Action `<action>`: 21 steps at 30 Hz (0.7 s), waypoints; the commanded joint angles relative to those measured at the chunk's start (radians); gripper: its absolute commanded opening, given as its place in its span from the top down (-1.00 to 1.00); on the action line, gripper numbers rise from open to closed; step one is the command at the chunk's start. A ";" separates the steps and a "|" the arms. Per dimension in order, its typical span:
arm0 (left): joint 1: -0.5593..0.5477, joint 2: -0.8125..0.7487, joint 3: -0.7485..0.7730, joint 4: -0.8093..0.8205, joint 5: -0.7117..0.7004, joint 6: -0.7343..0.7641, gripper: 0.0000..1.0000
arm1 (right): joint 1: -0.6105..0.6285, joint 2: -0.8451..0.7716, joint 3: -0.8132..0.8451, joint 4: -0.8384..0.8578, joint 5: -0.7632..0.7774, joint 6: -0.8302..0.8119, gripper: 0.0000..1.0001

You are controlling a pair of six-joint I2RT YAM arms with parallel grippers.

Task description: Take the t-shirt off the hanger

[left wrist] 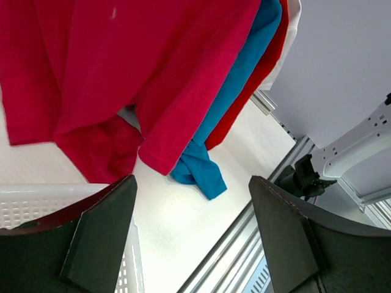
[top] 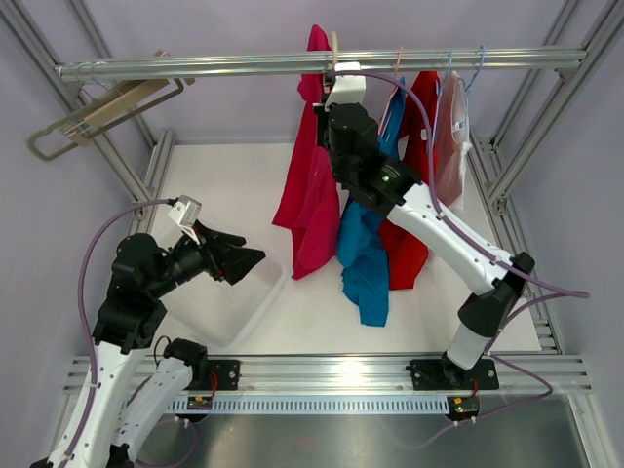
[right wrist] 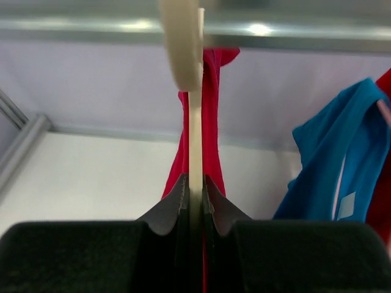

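A crimson t-shirt (top: pixel 307 195) hangs from a cream hanger (top: pixel 333 54) on the top rail (top: pixel 244 66). My right gripper (top: pixel 338 93) is shut on the hanger just below the rail. In the right wrist view the gripper (right wrist: pixel 195 188) pinches the thin cream hanger (right wrist: pixel 195 122), with the crimson t-shirt (right wrist: pixel 214 104) draped behind it. My left gripper (top: pixel 249 261) is open and empty, low and to the left of the shirt's hem. In the left wrist view the gripper (left wrist: pixel 192 180) faces the hanging crimson t-shirt (left wrist: pixel 122 73).
A blue t-shirt (top: pixel 366 253) and a red t-shirt (top: pixel 409 244) hang right of the crimson one. An empty wooden hanger (top: pixel 102 112) hangs at the rail's left end. A white basket (top: pixel 229 302) sits under my left gripper. Frame posts stand at both sides.
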 commanded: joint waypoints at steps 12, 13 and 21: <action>-0.157 0.054 -0.008 0.147 -0.077 -0.063 -0.62 | 0.032 -0.275 -0.447 0.477 0.062 0.072 1.00; -0.189 0.067 -0.006 0.153 -0.106 -0.062 -0.63 | 0.041 -0.303 -0.471 0.474 0.083 0.099 1.00; -0.620 0.211 0.017 0.197 -0.546 -0.022 -0.70 | 0.129 -0.380 -0.532 0.413 0.160 0.291 1.00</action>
